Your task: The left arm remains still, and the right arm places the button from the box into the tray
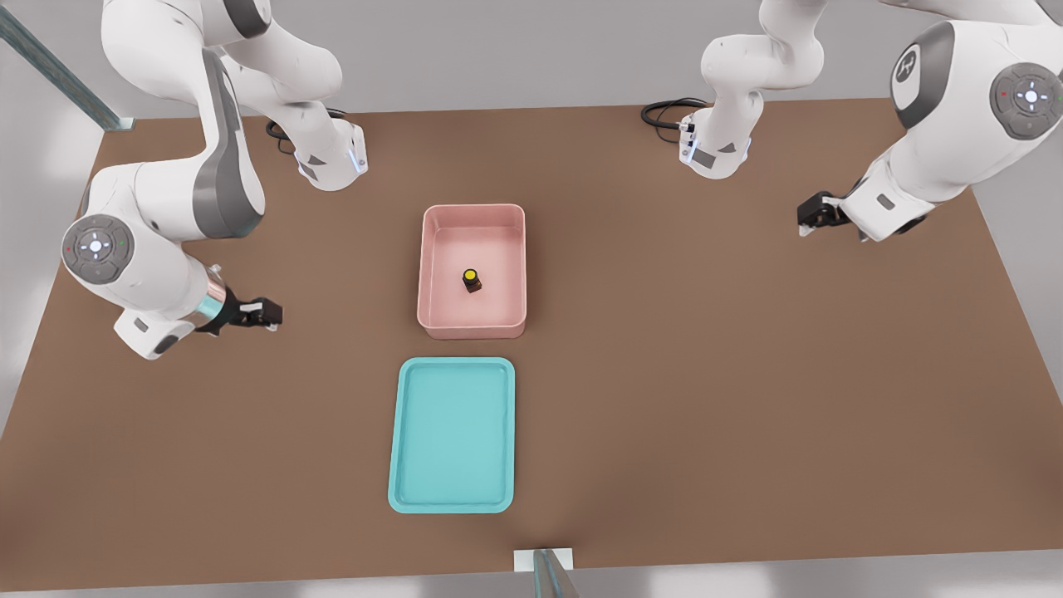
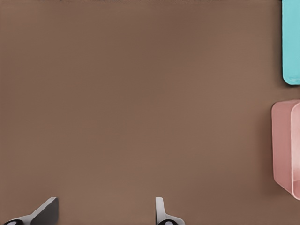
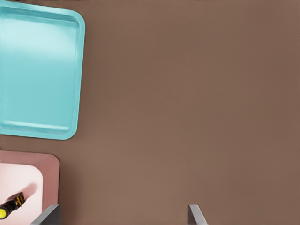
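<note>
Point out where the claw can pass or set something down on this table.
Widest bare table lies on the front view's right of the box and tray. Bare too: the stretch between the open claw and the box. The tray holds nothing. Tight: the strip between box and tray, and inside the box around the button.

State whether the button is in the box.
In: the button stands on the box floor. The open end effector hangs at the front view's left.
</note>
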Robot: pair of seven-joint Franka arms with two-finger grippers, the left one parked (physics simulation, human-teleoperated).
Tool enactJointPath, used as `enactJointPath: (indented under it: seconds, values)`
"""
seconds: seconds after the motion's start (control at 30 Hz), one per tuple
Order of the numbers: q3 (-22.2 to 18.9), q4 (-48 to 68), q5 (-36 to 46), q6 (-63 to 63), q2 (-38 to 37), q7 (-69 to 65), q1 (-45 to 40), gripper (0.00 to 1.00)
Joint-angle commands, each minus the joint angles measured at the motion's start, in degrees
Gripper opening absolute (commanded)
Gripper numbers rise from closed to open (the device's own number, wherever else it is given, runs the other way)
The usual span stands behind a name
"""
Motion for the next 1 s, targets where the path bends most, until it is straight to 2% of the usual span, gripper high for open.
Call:
enactJointPath:
  seconds: [0.0,0.03,0.07,0.1,0.13,0.17,0.23,0.3,0.37,0.5,0.73,0.97]
  values:
    - [0.0,-1.0,0.0,3.7,-0.1,0.0,0.1,1.0]
    - [2.4,-3.7,0.3,3.8,-0.1,0.0,0.9,1.0]
    - [7.3,-7.5,0.2,6.8,-0.5,-0.3,1.4,1.0]
    - [8.8,-16.2,-0.8,15.2,-3.5,-0.3,5.9,1.0]
    - [10.7,-19.3,-1.3,18.6,-3.6,0.0,8.7,1.0]
    - [14.6,-24.1,-1.3,24.9,-3.6,0.7,9.8,1.0]
    - [20.3,-29.1,-4.3,31.7,-1.9,13.2,12.2,1.0]
    - [22.2,-34.8,-4.4,38.9,-1.6,22.8,13.5,1.0]
    - [23.0,-39.7,-5.9,48.2,-0.1,28.0,14.0,1.0]
    - [23.3,-43.1,-9.6,54.5,2.7,40.2,16.8,1.0]
    - [23.3,-46.0,-19.3,55.2,4.2,40.3,15.5,1.0]
    - [22.7,-46.3,-22.7,55.7,8.8,40.3,15.6,1.0]
